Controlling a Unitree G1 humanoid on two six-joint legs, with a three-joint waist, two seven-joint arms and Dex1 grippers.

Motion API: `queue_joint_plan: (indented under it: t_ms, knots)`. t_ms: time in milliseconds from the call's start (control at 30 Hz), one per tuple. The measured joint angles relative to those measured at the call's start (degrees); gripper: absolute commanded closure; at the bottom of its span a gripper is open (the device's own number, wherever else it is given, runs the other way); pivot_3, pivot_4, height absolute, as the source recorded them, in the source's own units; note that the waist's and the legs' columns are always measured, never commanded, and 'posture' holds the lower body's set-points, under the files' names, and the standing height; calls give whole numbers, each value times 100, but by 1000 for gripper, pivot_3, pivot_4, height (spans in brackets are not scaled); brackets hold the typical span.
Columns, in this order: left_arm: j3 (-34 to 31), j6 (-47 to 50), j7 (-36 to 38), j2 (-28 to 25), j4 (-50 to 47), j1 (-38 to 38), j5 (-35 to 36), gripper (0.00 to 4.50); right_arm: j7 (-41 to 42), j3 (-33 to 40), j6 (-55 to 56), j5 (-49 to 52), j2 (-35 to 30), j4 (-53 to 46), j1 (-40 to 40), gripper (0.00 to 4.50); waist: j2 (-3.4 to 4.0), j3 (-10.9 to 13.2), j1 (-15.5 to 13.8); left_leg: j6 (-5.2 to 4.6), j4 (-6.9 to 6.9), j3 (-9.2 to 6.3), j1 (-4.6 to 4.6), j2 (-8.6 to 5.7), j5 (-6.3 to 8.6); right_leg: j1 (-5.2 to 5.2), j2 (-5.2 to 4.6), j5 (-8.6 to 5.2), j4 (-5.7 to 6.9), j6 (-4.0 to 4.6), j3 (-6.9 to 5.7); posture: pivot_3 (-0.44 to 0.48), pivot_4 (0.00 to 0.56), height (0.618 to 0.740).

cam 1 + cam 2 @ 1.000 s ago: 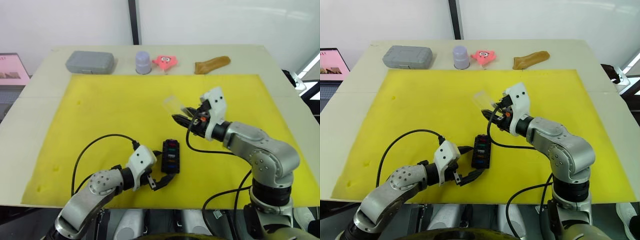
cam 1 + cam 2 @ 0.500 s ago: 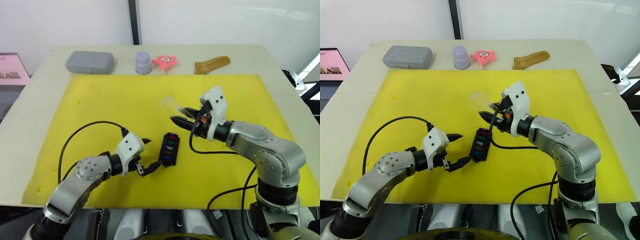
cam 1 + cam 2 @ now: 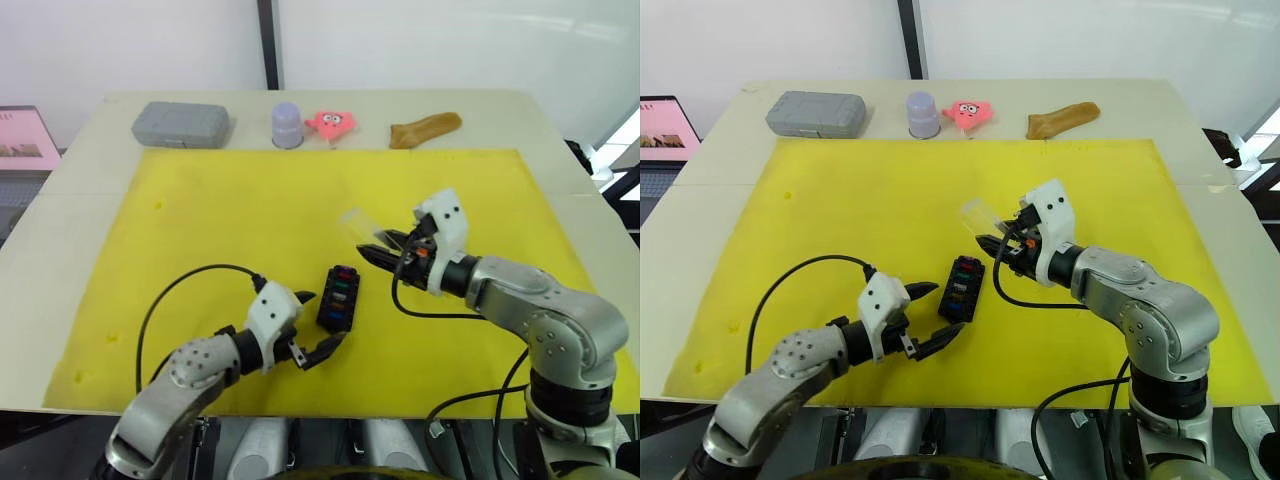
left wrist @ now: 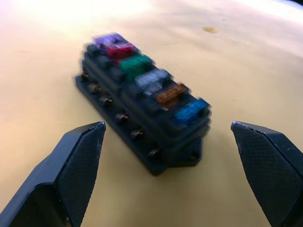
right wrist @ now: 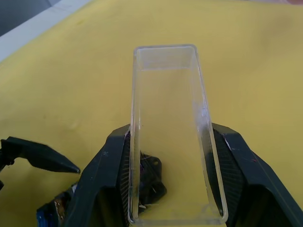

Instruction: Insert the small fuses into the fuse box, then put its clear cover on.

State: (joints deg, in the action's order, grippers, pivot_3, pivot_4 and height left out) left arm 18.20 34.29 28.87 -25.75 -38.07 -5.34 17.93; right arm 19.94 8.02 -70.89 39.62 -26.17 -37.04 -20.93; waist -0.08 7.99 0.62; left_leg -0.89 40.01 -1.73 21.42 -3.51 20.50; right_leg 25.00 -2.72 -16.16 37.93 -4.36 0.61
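The black fuse box (image 3: 339,297) lies a little askew on the yellow mat (image 3: 200,220), near its front. The small fuses (image 4: 142,78) sit in its slots in a row: purple, red, green, grey, amber, blue. My left gripper (image 3: 320,325) is open just beside the box's near-left side, one finger on either side of its near end, touching nothing. My right gripper (image 3: 385,248) hovers to the right of and beyond the box. It is shut on the clear cover (image 5: 168,132), which juts out from its fingers (image 5: 109,161) towards the left.
Along the table's far edge, off the mat, stand a grey rounded case (image 3: 181,122), a lilac cup (image 3: 287,124), a pink toy (image 3: 333,122) and a brown object (image 3: 425,127). A laptop (image 3: 25,135) sits past the table's left edge.
My left gripper has swung back to the right, up to the fuse box's near end. My right gripper has carried the clear cover a little right and nearer. The box got turned slightly askew.
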Motion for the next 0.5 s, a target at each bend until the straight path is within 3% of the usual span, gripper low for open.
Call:
queue_joint_plan:
  t_ms: [267, 500]
  knots:
    - [282, -479, -178, 503, 835, 417, -467, 0, -128, -25, 33, 4, -4, -5, 6, 2775, -1, -1, -10, -1, 1, 0, 0, -1, 0, -2, 0, 0, -2, 0, 0, 0, 150, 740]
    - [406, -614, -288, 656, 986, 515, -698, 0, -143, -85, 79, 7, -12, -5, 53, 2775, 0, -1, -14, 0, 1, 0, -1, 0, 0, -3, 0, 0, -1, 0, 0, 0, 150, 740]
